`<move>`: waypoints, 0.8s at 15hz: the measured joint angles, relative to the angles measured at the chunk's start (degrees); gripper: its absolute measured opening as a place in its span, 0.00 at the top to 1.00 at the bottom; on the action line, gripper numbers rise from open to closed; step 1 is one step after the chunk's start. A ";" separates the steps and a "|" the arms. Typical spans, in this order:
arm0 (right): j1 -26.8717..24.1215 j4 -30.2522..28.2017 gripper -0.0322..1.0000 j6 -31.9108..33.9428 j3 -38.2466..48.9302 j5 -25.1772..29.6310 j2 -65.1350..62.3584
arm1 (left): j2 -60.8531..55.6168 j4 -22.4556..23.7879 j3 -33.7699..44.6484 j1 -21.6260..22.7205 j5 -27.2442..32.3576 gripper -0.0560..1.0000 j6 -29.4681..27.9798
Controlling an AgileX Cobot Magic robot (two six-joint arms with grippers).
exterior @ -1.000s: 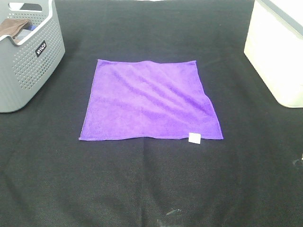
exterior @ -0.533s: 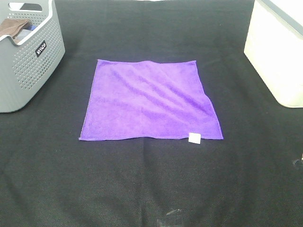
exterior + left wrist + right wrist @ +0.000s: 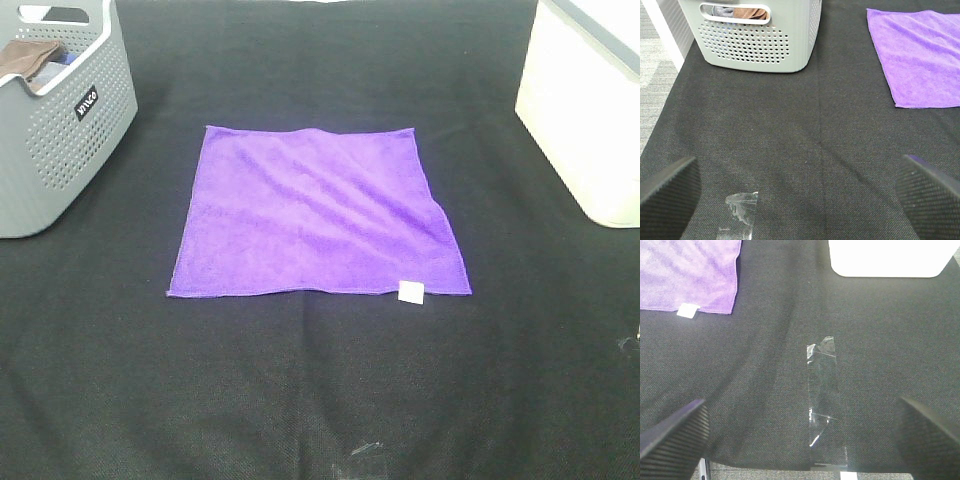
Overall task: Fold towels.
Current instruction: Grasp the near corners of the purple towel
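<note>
Moved: practically nothing. The purple towel (image 3: pixel 318 215) lies exactly as it did a second ago, same wrinkles. Only a faint pale speck at the right edge of the high view shifts a touch; too small to tell what it is.
Meaning: no fold started. The arms have been idle or barely adjusting, so the task is at its very start.
Towel: flat, single layer, centre of the black counter (image 3: pixel 300 390), slightly toward the far edge. Diagonal creases run across it, and its far right corner is a bit puckered.
Tag: white tag (image 3: pixel 411 291) on the towel's near edge, close to its near right corner.
Left gripper (image 3: pixel 800 200): fingers spread wide with nothing between them, hovering over bare counter toward the near left corner, well apart from the towel.
Right gripper (image 3: pixel 800 440): fingers also spread wide and empty, above the near edge toward the near right corner, over a clear tape strip (image 3: pixel 825 405) stuck to the counter.
Basket: grey perforated basket (image 3: pixel 60 130) at the far left corner, with a brown cloth (image 3: pixel 28 58) inside, probably more towels to do.
Bin: white bin (image 3: pixel 590 110) at the far right corner; its contents are not visible.
Next (judgement): each gripper pinches one near corner and carries it over to the far edge.
Risk: thin cloth on textured black fabric, so a pinch may snag the cover too.
</note>
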 joint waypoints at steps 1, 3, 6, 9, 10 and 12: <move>0.00 -0.34 0.04 0.00 0.00 0.00 0.00 | 0.00 0.00 0.00 0.00 0.00 0.01 0.00; 0.00 -0.34 0.04 0.00 0.00 0.00 0.00 | 0.00 0.00 0.00 0.00 0.00 0.01 0.00; 0.00 0.00 0.04 0.00 0.00 0.00 0.00 | 0.00 0.00 0.00 0.00 0.00 0.01 0.00; 0.00 0.00 0.04 0.00 0.00 0.00 0.00 | 0.00 0.00 0.00 0.00 0.00 0.01 0.00; 0.00 -0.34 0.04 0.00 0.00 0.00 0.00 | 0.00 0.00 0.00 0.00 0.00 0.01 0.00; 0.00 0.00 0.04 0.00 0.00 0.00 0.00 | 0.00 0.00 0.00 0.00 0.00 0.01 0.00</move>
